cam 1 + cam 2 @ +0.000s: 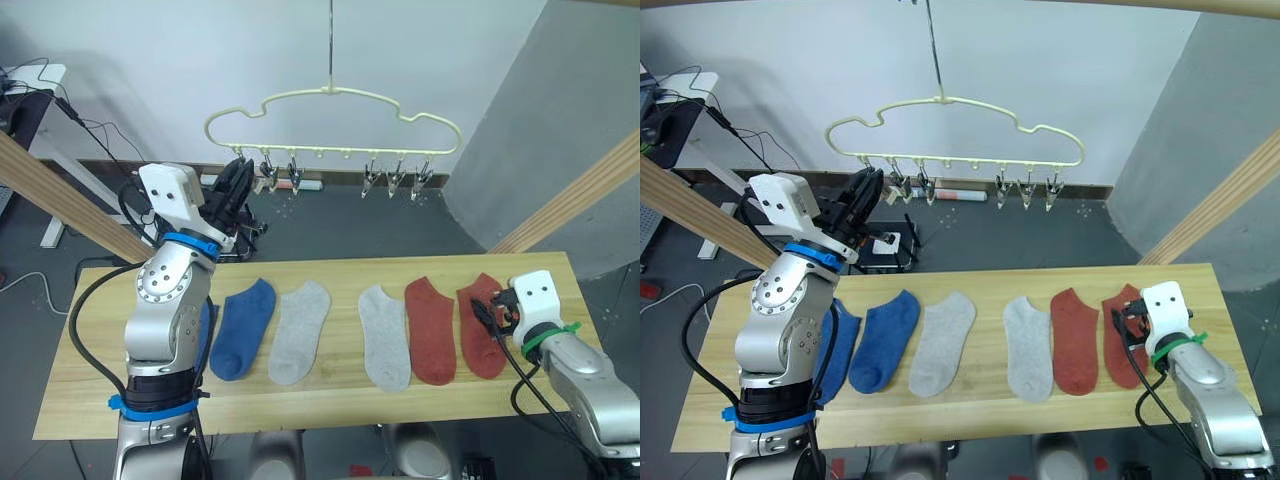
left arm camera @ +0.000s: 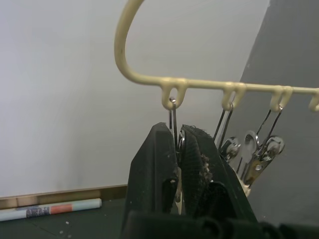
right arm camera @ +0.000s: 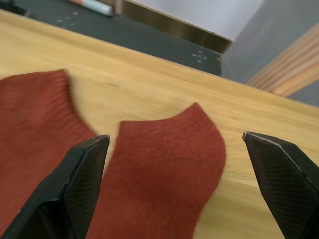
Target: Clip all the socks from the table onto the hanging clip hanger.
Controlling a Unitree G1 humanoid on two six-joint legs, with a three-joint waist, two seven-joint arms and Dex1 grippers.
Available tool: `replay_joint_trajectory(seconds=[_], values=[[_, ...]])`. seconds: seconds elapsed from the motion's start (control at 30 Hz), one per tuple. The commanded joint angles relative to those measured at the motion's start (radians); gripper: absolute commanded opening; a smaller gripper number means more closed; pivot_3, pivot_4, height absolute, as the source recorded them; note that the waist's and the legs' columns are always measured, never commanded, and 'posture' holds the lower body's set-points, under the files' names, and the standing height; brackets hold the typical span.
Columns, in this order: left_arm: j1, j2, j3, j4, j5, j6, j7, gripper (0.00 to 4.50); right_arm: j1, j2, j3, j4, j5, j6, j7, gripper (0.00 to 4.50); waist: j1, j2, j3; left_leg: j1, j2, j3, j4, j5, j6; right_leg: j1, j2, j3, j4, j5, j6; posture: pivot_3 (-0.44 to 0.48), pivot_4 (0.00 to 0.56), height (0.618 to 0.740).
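Several socks lie in a row on the table (image 1: 90,395): a blue sock (image 1: 837,345) partly hidden behind my left arm, a second blue sock (image 1: 243,328), two light grey socks (image 1: 300,330) (image 1: 385,335) and two rust red socks (image 1: 430,330) (image 1: 482,325). The pale yellow clip hanger (image 1: 330,120) hangs behind the table with a row of metal clips (image 1: 395,180). My left gripper (image 2: 179,149) is raised to the hanger's left end and is shut on the leftmost clip (image 2: 173,117). My right gripper (image 3: 175,137) hovers open just over the rightmost red sock (image 3: 164,164).
Slanted wooden poles (image 1: 60,195) (image 1: 580,195) flank the table at left and right. A long white tube lies on the dark floor behind the table. Cables and a desk (image 1: 30,90) stand at the far left.
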State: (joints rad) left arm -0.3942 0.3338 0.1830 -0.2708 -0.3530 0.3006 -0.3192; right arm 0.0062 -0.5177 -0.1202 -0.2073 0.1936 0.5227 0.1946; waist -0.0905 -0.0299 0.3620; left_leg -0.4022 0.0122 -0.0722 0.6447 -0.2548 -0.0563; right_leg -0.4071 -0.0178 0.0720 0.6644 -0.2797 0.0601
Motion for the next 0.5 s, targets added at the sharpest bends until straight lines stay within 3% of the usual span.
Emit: replay_joint_trajectory(seconds=[0.03, 0.2, 0.43, 0.5], values=[[-0.001, 0.025, 0.016, -0.074, -0.024, 0.024, -0.006, 0.07, -0.032, 0.02, -0.022, 0.101, -0.027, -0.03, -0.005, 4.5, 0.003, 0.002, 0.005, 0.0, 0.0, 0.0, 0.0, 0.0, 0.0, 0.0, -0.001, 0.0, 0.0, 0.0, -0.001, -0.143, 0.414, 0.74], [0.005, 0.04, 0.025, -0.092, -0.039, 0.056, -0.009, 0.07, -0.06, 0.057, -0.054, 0.188, -0.011, 0.023, -0.017, 4.5, 0.005, 0.001, 0.015, -0.001, 0.0, 0.0, -0.001, 0.0, 0.0, 0.0, -0.002, 0.0, 0.0, 0.002, -0.004, -0.133, 0.422, 0.74], [-0.003, 0.048, 0.025, -0.095, -0.058, 0.076, -0.015, 0.07, -0.06, 0.154, -0.132, 0.155, 0.059, 0.179, -0.048, 4.5, 0.006, 0.0, 0.015, -0.001, 0.0, -0.001, 0.0, 0.0, 0.0, 0.0, -0.002, 0.0, 0.0, 0.003, -0.003, -0.136, 0.427, 0.74], [-0.005, 0.048, 0.024, -0.095, -0.065, 0.08, -0.023, 0.07, -0.056, 0.173, -0.144, 0.143, 0.073, 0.206, -0.046, 4.13, 0.005, 0.0, 0.015, -0.001, 0.0, -0.001, 0.0, 0.0, 0.0, 0.0, -0.002, -0.001, 0.0, 0.003, -0.003, -0.138, 0.426, 0.74]])
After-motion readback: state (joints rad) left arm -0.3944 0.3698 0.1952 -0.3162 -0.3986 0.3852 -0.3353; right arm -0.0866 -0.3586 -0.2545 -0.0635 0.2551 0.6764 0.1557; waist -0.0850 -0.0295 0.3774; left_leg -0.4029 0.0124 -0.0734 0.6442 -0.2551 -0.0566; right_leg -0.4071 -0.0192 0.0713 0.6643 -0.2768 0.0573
